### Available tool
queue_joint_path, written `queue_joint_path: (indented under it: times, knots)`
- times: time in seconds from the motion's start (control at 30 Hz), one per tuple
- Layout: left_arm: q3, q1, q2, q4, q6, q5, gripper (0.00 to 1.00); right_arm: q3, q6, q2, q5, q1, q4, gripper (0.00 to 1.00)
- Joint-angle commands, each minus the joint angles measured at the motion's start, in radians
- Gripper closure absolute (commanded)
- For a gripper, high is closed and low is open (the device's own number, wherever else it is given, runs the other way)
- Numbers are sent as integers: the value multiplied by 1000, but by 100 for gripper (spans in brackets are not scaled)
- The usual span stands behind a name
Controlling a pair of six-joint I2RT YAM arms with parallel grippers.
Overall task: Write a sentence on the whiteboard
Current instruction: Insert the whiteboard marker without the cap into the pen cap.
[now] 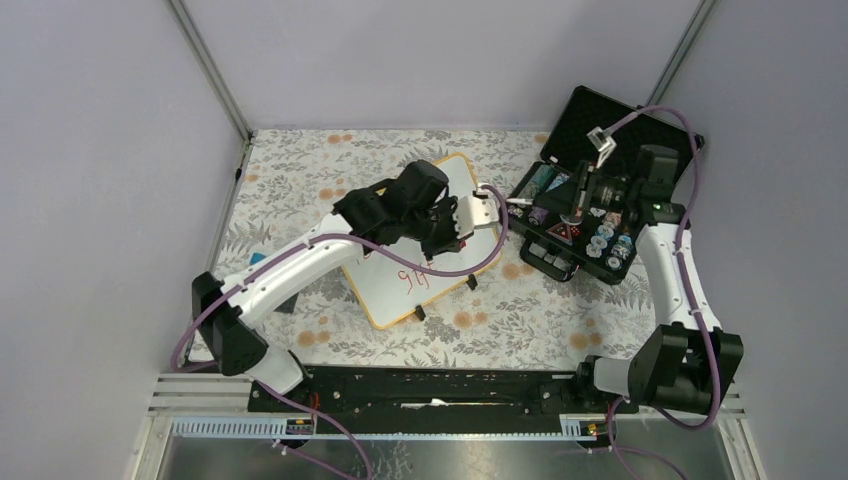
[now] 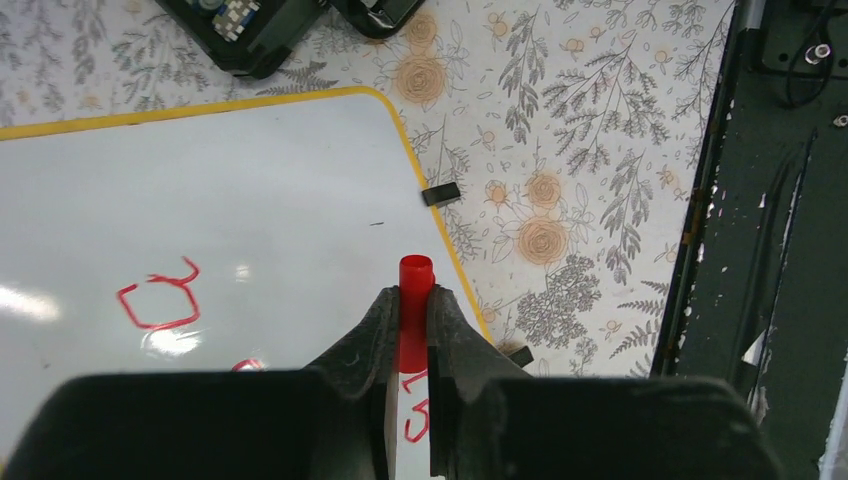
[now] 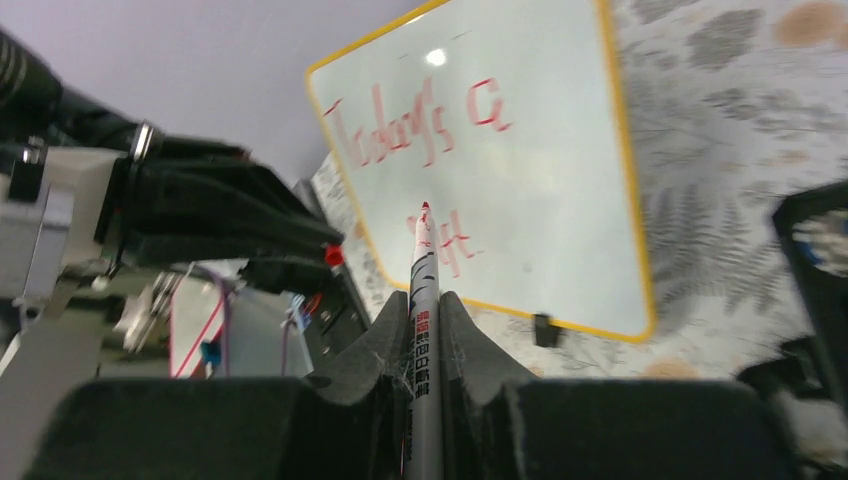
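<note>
The whiteboard lies tilted on the flowered table, white with an orange-yellow rim. It also shows in the left wrist view and the right wrist view. The sentence is in red: "Today's a" with "gift" below it. Parts of it show in the left wrist view. My left gripper is over the board's right part and is shut on a red marker cap. My right gripper is shut on the marker, held in the air right of the board, tip towards it.
An open black foam-lined case with small items stands right of the board, under my right gripper. Black clip feet stick out at the board's rim. The black base rail runs along the near table edge.
</note>
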Motion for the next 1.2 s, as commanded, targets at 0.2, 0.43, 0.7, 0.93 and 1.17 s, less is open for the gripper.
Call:
queue_joint_path:
  times: [0.2, 0.43, 0.7, 0.93, 1.17]
  knots:
    - [-49, 46, -84, -20, 63, -8, 100, -30, 43, -47, -124, 213, 0, 100]
    - [-72, 61, -110, -12, 94, 13, 100, -42, -6, -29, -89, 315, -60, 100]
    - [-103, 60, -157, -13, 154, 40, 100, -43, -44, -7, -72, 372, -110, 100]
    - [-98, 56, -167, -60, 177, 128, 100, -56, -45, -6, -61, 407, -111, 100]
    - [-94, 52, -173, -73, 174, 173, 100, -54, -51, -3, -55, 415, -116, 100]
